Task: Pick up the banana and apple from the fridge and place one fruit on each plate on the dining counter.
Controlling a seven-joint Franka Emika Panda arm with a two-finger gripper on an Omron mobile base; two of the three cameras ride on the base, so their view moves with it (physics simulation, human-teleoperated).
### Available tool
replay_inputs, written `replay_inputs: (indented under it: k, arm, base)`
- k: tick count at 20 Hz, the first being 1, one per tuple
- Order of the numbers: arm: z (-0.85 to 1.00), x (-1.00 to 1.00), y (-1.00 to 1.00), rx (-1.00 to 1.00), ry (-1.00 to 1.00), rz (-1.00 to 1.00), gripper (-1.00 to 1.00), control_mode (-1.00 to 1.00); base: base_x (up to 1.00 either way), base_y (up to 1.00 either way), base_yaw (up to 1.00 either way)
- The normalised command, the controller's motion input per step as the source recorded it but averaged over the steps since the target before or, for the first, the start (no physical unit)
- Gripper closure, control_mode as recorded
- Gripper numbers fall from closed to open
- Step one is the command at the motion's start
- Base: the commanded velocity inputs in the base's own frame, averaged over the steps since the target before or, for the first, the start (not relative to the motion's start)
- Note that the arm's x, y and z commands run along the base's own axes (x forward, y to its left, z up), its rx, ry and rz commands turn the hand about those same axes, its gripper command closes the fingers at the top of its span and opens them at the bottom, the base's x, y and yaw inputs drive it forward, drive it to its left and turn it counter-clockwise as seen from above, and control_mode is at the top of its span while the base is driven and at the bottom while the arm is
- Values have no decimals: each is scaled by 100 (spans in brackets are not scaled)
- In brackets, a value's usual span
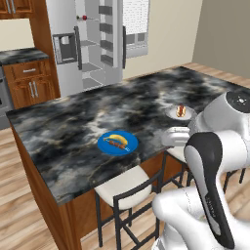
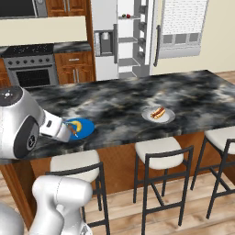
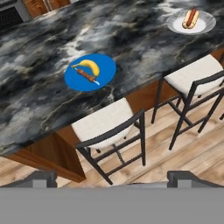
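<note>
The banana (image 3: 89, 67) lies on the bright blue plate (image 3: 105, 65) next to a thin brown stick of food, near the front edge of the dining counter (image 3: 39, 70). Both base views show the banana (image 1: 118, 139) (image 2: 76, 124) there too. The pale plate (image 3: 205, 26) (image 1: 172, 113) (image 2: 148, 114) holds a hot-dog-like food. My gripper (image 3: 113, 180) hangs open and empty, back from the counter edge above the stools. The fridge (image 1: 66, 24) (image 2: 103, 23) stands far behind with its right door swung open. A small dark red spot on an upper shelf looks like the apple (image 2: 128, 15).
Black-framed stools with white seats (image 3: 103, 122) (image 3: 192, 72) stand along the counter's near side, below my hand. A stove (image 2: 30, 73) and wooden cabinets (image 1: 29, 83) line the wall left of the fridge. My own white arm (image 1: 215, 161) crosses the lower right of the left base view.
</note>
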Motion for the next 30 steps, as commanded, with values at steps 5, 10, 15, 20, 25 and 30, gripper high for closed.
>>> replay_inputs:
  k: [5, 10, 15, 20, 25, 30]
  arm:
    - [11, 2, -12, -3, 3, 0, -100, -100]
    - [0, -2, 0, 0, 0, 0, -100, -100]
    - [0, -35, 0, 0, -12, 0, -100, -100]
    - [0, -9, 0, 0, -5, 0, -100, 100]
    - [0, 0, 0, 0, 0, 0, -100, 100]
    - [0, 0, 0, 0, 0, 0, -100, 100]
  base:
    - [0, 0, 0]
    - [0, 0, 0]
    - [0, 0, 0]
    - [-40, 23, 0]
    - [-49, 93, 0]
    - [-21, 100, 1]
